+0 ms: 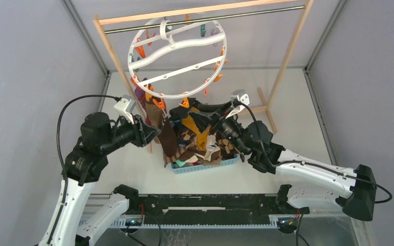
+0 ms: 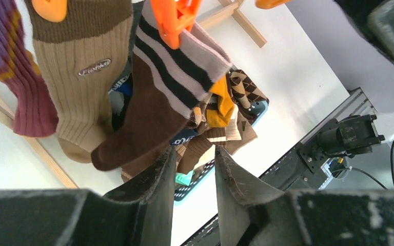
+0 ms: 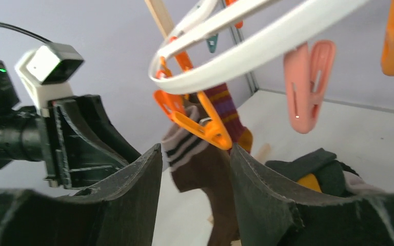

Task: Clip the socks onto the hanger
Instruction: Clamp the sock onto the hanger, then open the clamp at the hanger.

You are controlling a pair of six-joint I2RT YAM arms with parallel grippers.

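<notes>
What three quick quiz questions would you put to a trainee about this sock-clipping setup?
1. True or false: the brown striped sock hangs from an orange clothespin.
2. What holds the loose socks? A, a wooden crate. B, a light-blue basket. C, a metal bucket.
3. Fill in: in the right wrist view, the empty clothespin dangling from the hanger, to the right of the clipped sock, is ___ in colour.

Key: 1 true. 2 B. 3 pink.
</notes>
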